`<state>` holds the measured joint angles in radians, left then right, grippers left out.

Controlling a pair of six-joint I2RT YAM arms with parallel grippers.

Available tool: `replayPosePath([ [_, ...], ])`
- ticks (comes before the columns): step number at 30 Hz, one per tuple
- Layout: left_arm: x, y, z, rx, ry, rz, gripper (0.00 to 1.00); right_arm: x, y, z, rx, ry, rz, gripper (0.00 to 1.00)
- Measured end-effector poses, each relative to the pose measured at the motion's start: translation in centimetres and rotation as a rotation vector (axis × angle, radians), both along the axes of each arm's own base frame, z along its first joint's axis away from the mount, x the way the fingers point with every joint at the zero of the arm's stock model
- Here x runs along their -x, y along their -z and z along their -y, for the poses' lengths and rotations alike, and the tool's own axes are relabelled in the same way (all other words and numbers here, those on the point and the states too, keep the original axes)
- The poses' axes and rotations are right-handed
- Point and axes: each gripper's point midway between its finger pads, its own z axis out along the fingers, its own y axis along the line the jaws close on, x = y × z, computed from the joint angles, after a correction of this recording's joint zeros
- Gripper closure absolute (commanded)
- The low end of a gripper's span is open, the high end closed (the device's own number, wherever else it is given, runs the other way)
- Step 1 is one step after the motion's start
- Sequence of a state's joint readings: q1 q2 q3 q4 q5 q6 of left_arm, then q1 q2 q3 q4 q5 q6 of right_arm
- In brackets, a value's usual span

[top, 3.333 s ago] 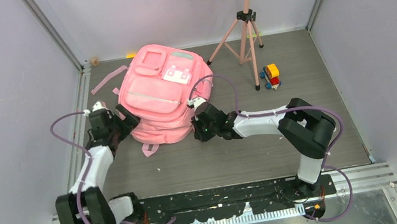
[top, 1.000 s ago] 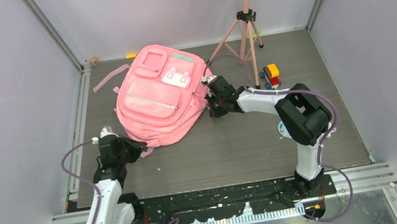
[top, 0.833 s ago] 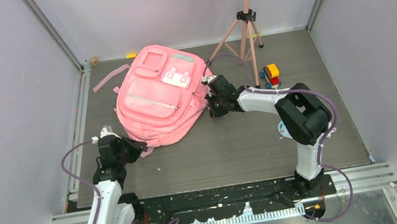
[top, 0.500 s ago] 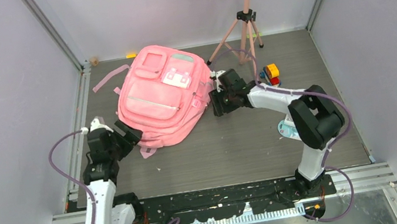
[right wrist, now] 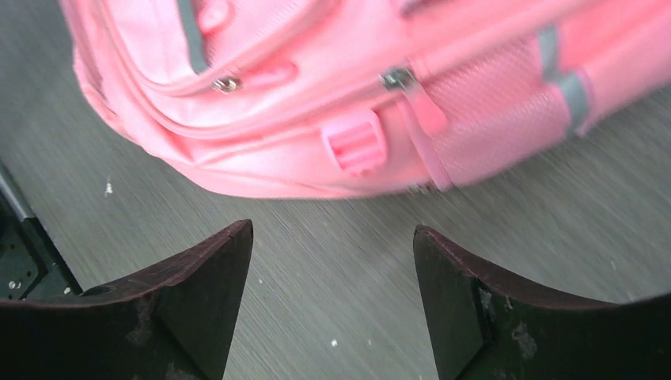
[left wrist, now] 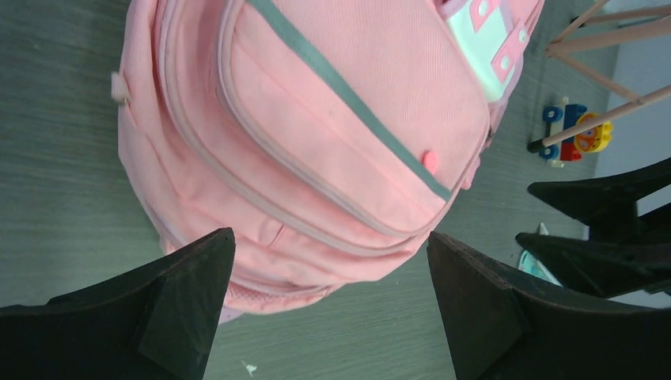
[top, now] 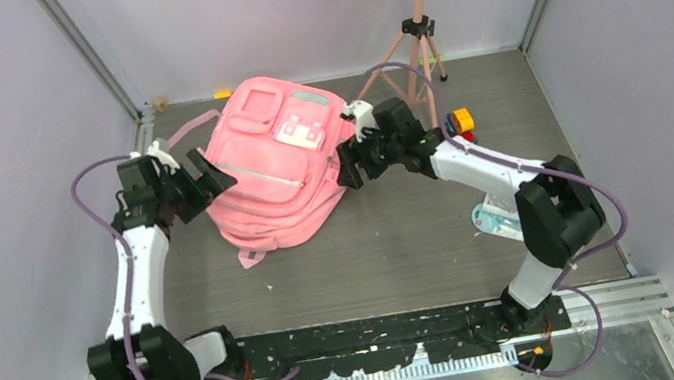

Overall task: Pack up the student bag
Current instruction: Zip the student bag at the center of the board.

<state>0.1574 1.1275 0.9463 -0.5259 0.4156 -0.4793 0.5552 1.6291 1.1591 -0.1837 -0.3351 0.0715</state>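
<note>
1. The bag (top: 274, 164) lies flat on the table (top: 372, 245), left of centre and toward the far wall. Its front pockets face up and its white patch points to the far right.
2. The left gripper (top: 201, 182) has its jaws spread wide and holds nothing. A second ago it was open, low at the bag's near-left corner. It now sits higher, by the bag's left side.
3. In the left wrist view the left gripper (left wrist: 328, 237) hangs above the bag (left wrist: 316, 142) (both fingers are off the fabric).
4. The right gripper (top: 349, 163) also has its jaws spread and is empty. A second ago it was closed at the bag's right edge. It is now lifted, just beside that edge.
5. In the right wrist view the right gripper (right wrist: 332, 229) frames bare table, with the bag's (right wrist: 316, 95) side buckle and zip pulls just beyond the fingertips.
6. The bag's pose is nearly unchanged over the last half second. Compared with the oldest frame it sits at about the same angle.
7. The toy car (top: 459, 124) and the tripod (top: 419, 47) are in the same places, right of the bag and apart from it.
</note>
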Motion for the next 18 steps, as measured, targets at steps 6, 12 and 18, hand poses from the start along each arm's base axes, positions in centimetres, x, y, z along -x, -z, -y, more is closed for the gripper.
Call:
replayPosePath([
  [6,-2.9,1.9,-1.0,0.093,0.006,-0.051,0.12,-0.8,0.1,-4.7,-0.023,-0.184,0.050,0.20],
  [12,-4.0,1.9,-1.6,0.096,0.013,-0.060,0.16,-0.5,1.6,-7.4,-0.008,-0.314,0.079,0.19],
  [18,-5.5,1.1,-2.9,0.037,0.000,-0.035,0.21,-1.4,2.0,-9.3,0.000,-0.376,0.116,0.19],
])
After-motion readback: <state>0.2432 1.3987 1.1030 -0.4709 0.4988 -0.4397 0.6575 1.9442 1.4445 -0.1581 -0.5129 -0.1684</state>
